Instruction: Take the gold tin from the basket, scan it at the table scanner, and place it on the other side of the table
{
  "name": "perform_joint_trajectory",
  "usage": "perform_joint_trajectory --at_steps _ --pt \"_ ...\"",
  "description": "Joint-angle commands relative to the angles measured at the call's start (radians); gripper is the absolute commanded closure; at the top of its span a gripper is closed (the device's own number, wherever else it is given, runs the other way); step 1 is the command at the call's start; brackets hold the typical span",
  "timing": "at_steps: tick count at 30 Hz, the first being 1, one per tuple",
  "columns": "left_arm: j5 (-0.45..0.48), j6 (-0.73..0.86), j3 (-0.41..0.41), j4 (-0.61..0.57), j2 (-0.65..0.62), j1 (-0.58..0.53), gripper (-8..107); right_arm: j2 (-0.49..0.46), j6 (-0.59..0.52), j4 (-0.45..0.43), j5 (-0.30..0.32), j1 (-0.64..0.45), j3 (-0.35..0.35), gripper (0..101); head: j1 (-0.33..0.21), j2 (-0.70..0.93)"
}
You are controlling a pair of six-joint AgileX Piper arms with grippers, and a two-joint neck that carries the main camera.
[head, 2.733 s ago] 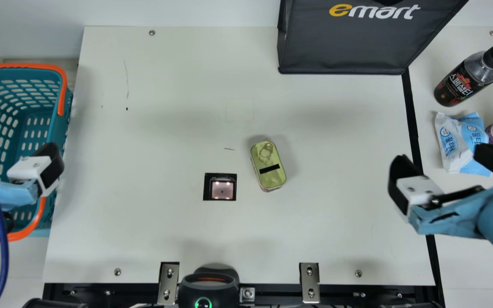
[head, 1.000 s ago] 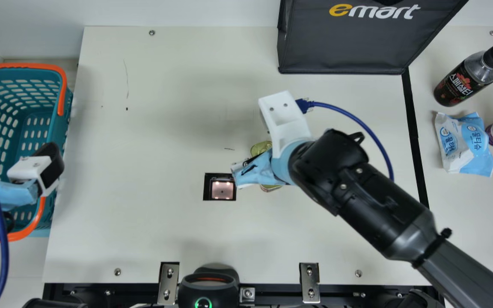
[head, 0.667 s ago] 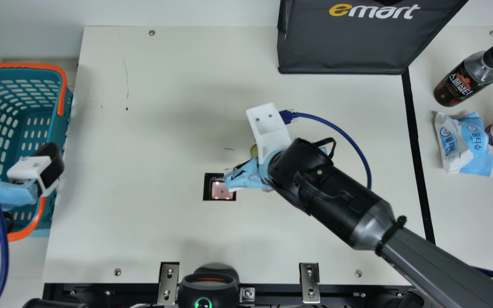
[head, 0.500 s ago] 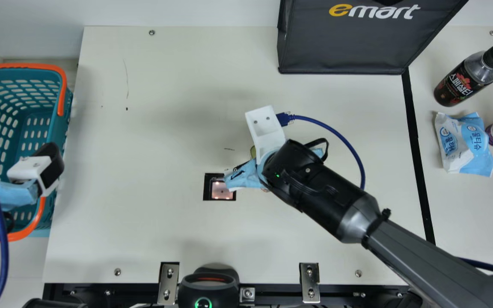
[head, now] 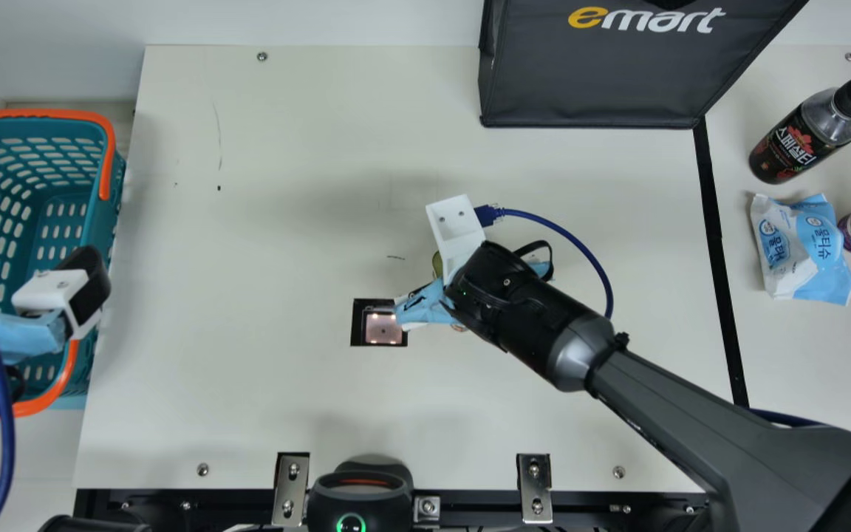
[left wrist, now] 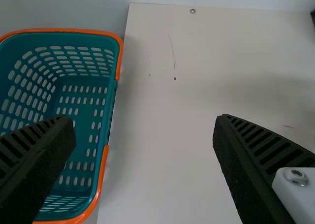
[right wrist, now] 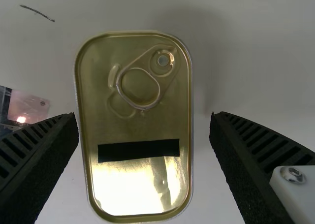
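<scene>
Clock reference: main view, centred on the table scanner (head: 384, 329), 12 o'clock at the far edge. The gold tin (right wrist: 142, 128) lies flat on the worktop (head: 285, 399), just beside the scanner at 2 o'clock. Removal from the basket (head: 26, 113), located at 9 o'clock, is complete. Scan status cannot be told from the pictures. Placement across the black line (head: 711, 199), toward 3 o'clock, remains; the wipes pack (head: 802, 251) lies there.

Tin position relative to the right claw (right wrist: 143, 115): beneath the opening, between the two spread fingers. The right claw is released; a gap separates one finger from the tin, contact at the other cannot be told. The left claw (left wrist: 145, 119), at 9 o'clock, is also released.
</scene>
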Motion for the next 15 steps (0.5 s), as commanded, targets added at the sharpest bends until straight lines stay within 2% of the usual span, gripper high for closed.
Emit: perform_joint_trajectory --at_steps 1,2,9,15 --pt "0.000 0.000 0.000 0.000 0.000 0.000 9 0.004 0.002 0.003 -0.007 -0.002 0.002 6 -0.029 0.002" --pt "0.000 0.000 0.000 0.000 0.000 0.000 9 0.007 0.003 0.002 -0.010 -0.003 0.003 6 -0.029 0.002" --pt "0.000 0.000 0.000 0.000 0.000 0.000 9 0.012 0.020 -0.014 -0.026 -0.002 0.011 53 -0.029 0.002" --pt "0.000 0.000 0.000 0.000 0.000 0.000 9 -0.006 0.031 -0.033 0.000 0.008 -0.002 93 -0.029 0.002"
